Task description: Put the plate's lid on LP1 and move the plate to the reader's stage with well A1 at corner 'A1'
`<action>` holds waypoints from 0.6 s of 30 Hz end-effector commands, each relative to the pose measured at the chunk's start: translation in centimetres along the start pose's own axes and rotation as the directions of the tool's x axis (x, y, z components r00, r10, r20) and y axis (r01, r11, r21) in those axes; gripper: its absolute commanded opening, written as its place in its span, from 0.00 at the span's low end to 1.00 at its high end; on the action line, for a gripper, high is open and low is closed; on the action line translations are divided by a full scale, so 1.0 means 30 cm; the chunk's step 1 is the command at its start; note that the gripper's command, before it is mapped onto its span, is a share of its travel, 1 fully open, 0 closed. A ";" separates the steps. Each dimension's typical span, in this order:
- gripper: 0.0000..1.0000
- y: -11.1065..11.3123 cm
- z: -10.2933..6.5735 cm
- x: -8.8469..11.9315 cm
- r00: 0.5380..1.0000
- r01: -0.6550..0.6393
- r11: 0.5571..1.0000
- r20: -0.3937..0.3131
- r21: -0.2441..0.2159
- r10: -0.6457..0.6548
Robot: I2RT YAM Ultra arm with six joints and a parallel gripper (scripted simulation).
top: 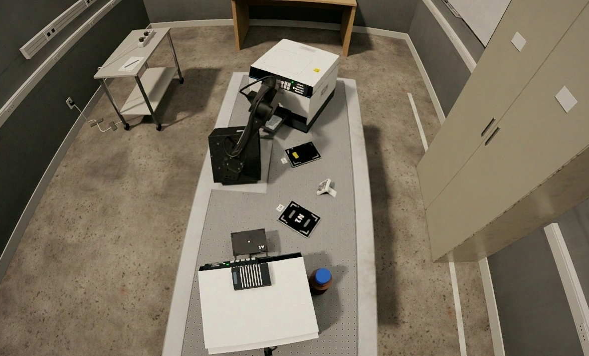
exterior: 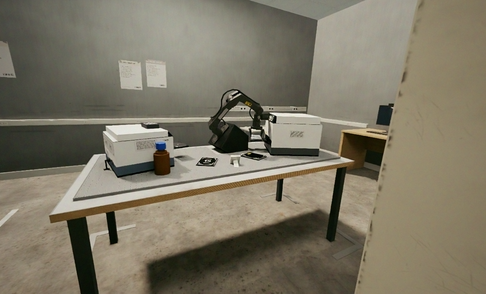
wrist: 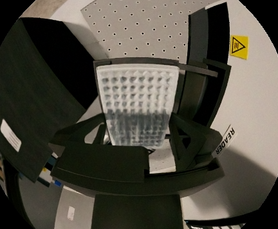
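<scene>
My gripper (exterior: 256,132) (wrist: 137,115) is shut on the clear well plate (top: 273,121) (exterior: 255,137) (wrist: 138,87), one finger along each long side. The plate is level over or in the reader's dark stage (wrist: 134,60), with the rim showing around its far end; I cannot tell whether it touches. Well A1 and the engraving are hidden or unreadable. The dispenser's stage (top: 243,241), marked A1, is bare. A black bench position (top: 307,154) (exterior: 256,156), probably LP1, bears a yellow patch; a clear lid on it cannot be made out for certain. N1 (top: 298,218) (exterior: 206,163) is uncovered.
The white reader (top: 294,66) (exterior: 296,129) (wrist: 257,103) stands close beside the gripper, the black arm base (top: 234,154) (wrist: 25,83) on its other side. The dispenser (top: 257,309) (exterior: 133,145) has the blue-capped bottle (top: 321,282) (exterior: 161,160) beside it. A small white stand (top: 325,187) (exterior: 234,159) is between the bench positions.
</scene>
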State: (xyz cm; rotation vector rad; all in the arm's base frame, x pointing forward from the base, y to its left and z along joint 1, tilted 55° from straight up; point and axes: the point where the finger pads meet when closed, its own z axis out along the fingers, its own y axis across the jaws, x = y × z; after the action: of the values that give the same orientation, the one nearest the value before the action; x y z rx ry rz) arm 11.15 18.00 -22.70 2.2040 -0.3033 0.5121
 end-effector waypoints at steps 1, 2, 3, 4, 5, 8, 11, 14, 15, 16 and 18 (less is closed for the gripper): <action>0.86 -0.010 -0.047 0.001 1.000 0.003 0.999 0.001 0.033 -0.003; 0.86 -0.006 -0.045 0.001 1.000 0.005 1.000 0.001 0.030 -0.005; 0.86 -0.003 -0.044 0.001 1.000 0.006 1.000 0.000 0.027 -0.006; 0.86 0.001 -0.042 0.001 1.000 0.008 1.000 0.000 0.024 -0.008; 0.86 0.005 -0.041 0.001 1.000 0.009 1.000 -0.001 0.021 -0.009; 0.86 0.010 -0.040 0.002 1.000 0.012 1.000 -0.001 0.016 -0.012; 0.86 -0.001 -0.051 0.002 1.000 0.007 1.000 0.002 0.026 -0.007; 0.86 0.003 -0.051 0.002 1.000 0.008 1.000 0.003 0.022 -0.008; 0.86 0.004 -0.051 0.002 1.000 0.009 1.000 0.003 0.022 -0.009; 0.86 0.005 -0.051 0.002 1.000 0.009 1.000 0.003 0.022 -0.009; 0.86 0.005 -0.051 0.002 1.000 0.009 1.000 0.003 0.022 -0.009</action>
State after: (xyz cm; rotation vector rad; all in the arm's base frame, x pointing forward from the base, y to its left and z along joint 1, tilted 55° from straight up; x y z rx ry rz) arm 11.13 17.92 -22.65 2.2016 -0.3017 0.5114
